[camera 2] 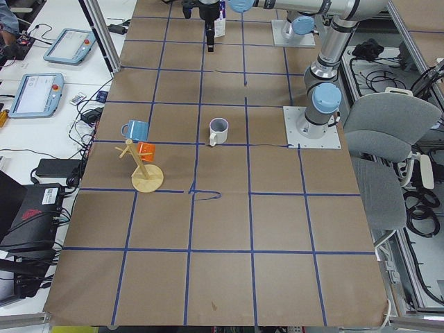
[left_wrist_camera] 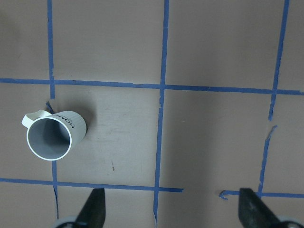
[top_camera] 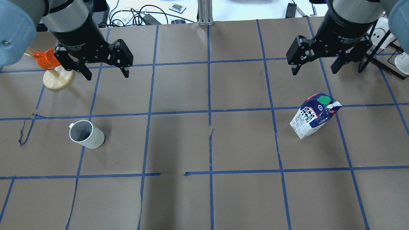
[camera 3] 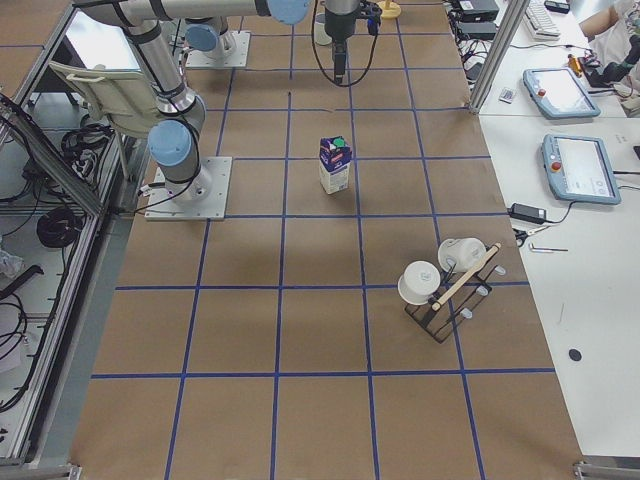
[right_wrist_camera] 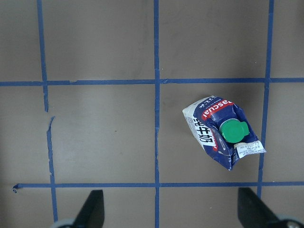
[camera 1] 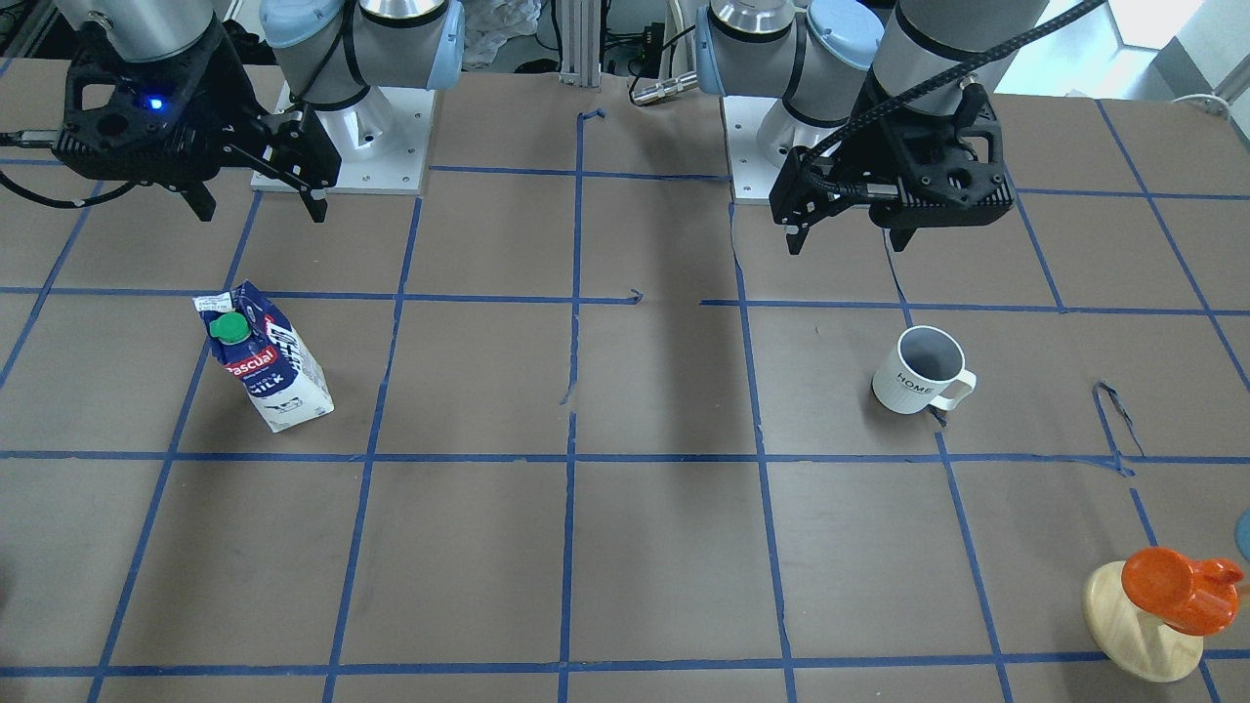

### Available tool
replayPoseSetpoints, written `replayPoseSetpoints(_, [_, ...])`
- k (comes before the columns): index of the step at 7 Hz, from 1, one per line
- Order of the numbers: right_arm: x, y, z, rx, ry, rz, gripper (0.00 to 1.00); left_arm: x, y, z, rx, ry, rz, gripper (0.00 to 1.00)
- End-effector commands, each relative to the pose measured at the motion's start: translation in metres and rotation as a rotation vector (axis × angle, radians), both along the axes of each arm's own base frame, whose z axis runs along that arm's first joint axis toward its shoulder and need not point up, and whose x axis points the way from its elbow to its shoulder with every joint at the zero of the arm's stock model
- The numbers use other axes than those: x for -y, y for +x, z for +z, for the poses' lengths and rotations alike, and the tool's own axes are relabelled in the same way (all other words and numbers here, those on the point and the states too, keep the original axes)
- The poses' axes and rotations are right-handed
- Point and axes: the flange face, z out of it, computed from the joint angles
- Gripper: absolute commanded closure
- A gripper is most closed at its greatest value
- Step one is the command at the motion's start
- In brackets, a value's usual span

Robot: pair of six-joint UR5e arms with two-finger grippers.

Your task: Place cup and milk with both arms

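The cup point(camera 1: 918, 371), a white mug with a grey inside and "HOME" lettering, stands upright on the brown table; it also shows in the overhead view point(top_camera: 86, 134) and the left wrist view point(left_wrist_camera: 50, 137). My left gripper point(top_camera: 105, 75) hangs open and empty above the table, beyond the cup and apart from it. The milk point(camera 1: 269, 363), a dark blue and white carton with a green cap, stands upright; it also shows in the overhead view point(top_camera: 314, 115) and the right wrist view point(right_wrist_camera: 221, 130). My right gripper point(top_camera: 314, 71) hangs open and empty, apart from the carton.
A wooden mug tree point(top_camera: 57, 80) with an orange mug point(top_camera: 46, 59) stands just beyond my left gripper, at the table's far left. A rack with white cups point(camera 3: 440, 285) stands at the table's right end. Blue tape lines grid the brown table point(top_camera: 207, 143).
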Motion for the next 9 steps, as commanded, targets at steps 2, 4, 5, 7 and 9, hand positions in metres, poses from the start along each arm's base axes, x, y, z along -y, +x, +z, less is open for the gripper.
replayPoseSetpoints(2, [0.004,0.000,0.000,0.003,-0.009,-0.002,0.00,0.001,0.000,-0.003,-0.002,0.006,0.001,0.00])
replayPoseSetpoints(4, [0.007,0.002,-0.008,0.016,0.008,0.001,0.00,0.006,0.010,-0.011,0.006,0.027,0.010,0.00])
replayPoseSetpoints(5, [0.008,0.001,-0.008,0.004,0.003,0.001,0.00,0.006,0.022,-0.031,0.010,0.063,0.035,0.00])
replayPoseSetpoints(7, [0.009,-0.001,-0.007,0.002,0.000,0.007,0.00,0.011,0.083,-0.082,0.026,0.135,0.158,0.00])
replayPoseSetpoints(9, [0.017,-0.003,-0.024,0.004,0.051,-0.004,0.00,0.003,0.125,-0.160,0.011,0.216,0.238,0.00])
